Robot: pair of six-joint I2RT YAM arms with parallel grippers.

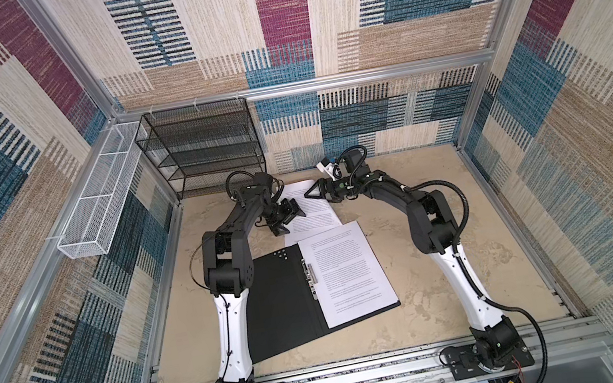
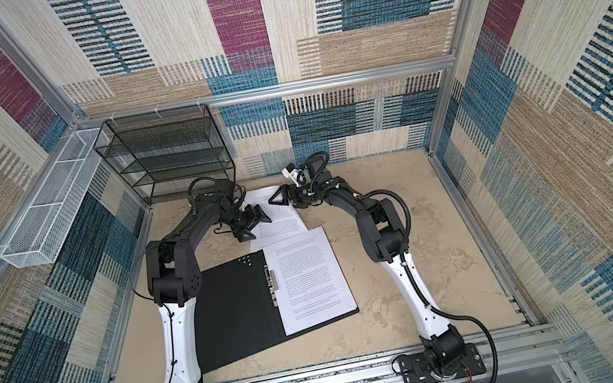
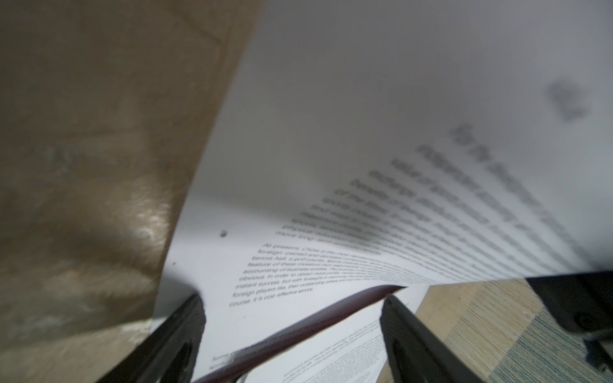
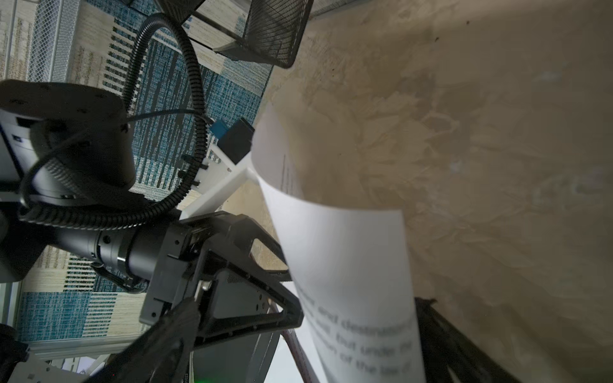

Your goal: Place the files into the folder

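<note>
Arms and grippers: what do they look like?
Both the left arm and right arm: white lower segment, black joints and upper segments. The left gripper and right gripper: black, triangular cut-out fingers. A ribbed black hose along the right arm, thin black wire on the left.

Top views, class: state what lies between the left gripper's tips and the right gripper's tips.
A loose printed sheet fills the gap between the left gripper and the right gripper. Both top views show this.

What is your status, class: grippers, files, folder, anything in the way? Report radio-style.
Both open: left gripper, right gripper, flanking the rear sheet, which bows upward. The folder lies open, one sheet inside. No obstruction seen.
</note>
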